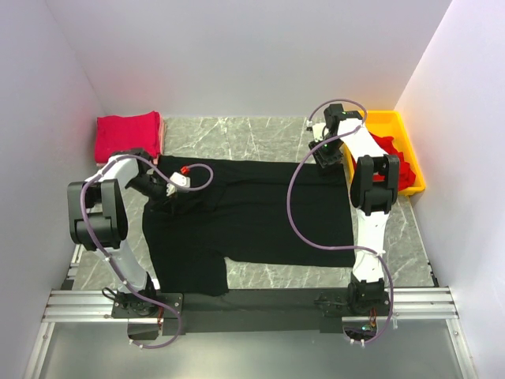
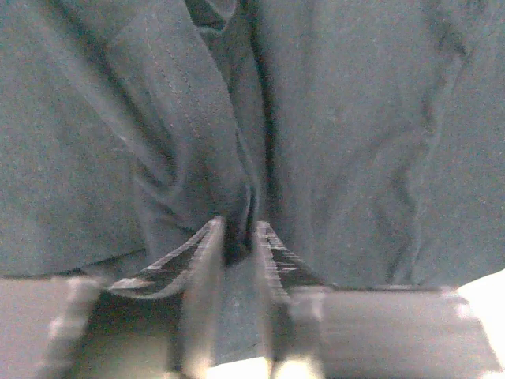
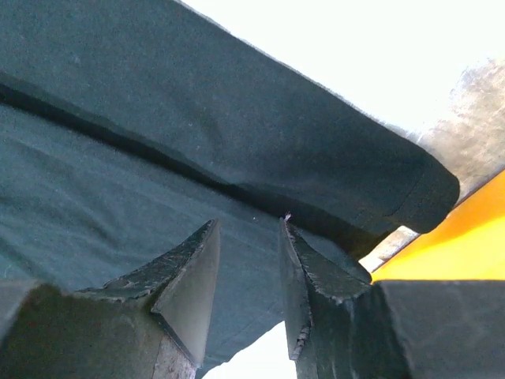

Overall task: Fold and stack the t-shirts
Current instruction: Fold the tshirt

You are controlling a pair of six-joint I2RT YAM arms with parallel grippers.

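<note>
Mounting rail: the grey metal rail (image 1: 252, 304) carrying both arm bases lies nearest the overhead view, along the table's near edge.
Table: a grey marble-patterned top (image 1: 260, 134), walled in white on three sides.
Black t-shirt: a soft, all-black short-sleeved shirt (image 1: 260, 209) lies mid-table. It is mostly flat, with one sleeve reaching toward the rail at near left.
Red stack: bright red t-shirts, folded and piled (image 1: 126, 136), sit in the far left corner, just clear of the black shirt.
Yellow tray: a yellow plastic bin (image 1: 406, 138) stands at far right, beside the black shirt's far right corner.
Red heap: loose bright red cloth (image 1: 394, 162) lies crumpled inside the tray, not yet folded.
Left claw: the left gripper (image 2: 237, 227) is down on the shirt's far left part. Its jaws are narrowly apart with a ridge of black cloth between the tips, and I cannot tell whether it is pinched or free.
Right claw: the right gripper (image 3: 248, 229) is over the shirt's far right corner. Its jaws are apart with nothing clamped, and a doubled-over edge of cloth lies just beyond.
Risk, left: if the ridge snags on the jaws as they lift, it would probably drag the cloth up and wrinkle the spread.
Risk, right: working this close to the tray, a sweep could bump its wall.
Risk, fold: if one corner were gripped and the other loose, the fold would likely go skew.
</note>
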